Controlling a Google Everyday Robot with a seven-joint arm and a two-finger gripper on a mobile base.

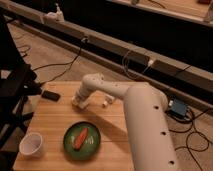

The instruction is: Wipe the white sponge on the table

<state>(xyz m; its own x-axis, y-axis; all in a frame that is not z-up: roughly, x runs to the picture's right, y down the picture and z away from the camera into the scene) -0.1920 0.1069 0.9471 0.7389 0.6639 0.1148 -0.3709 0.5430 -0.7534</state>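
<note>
The table [52, 120] is a light-brown wooden top with plank grain. My white arm reaches in from the lower right. My gripper [79, 102] is down at the tabletop in the far middle-left part. A small off-white patch, apparently the white sponge [75, 103], shows at the gripper's left tip against the wood. Most of it is hidden under the gripper.
A green plate [93, 145] with an orange carrot-like piece [80, 138] sits at the front middle. A round white cup [31, 145] stands at the front left. A black flat object [51, 95] lies at the far left edge. A small white item [105, 104] lies right of the gripper.
</note>
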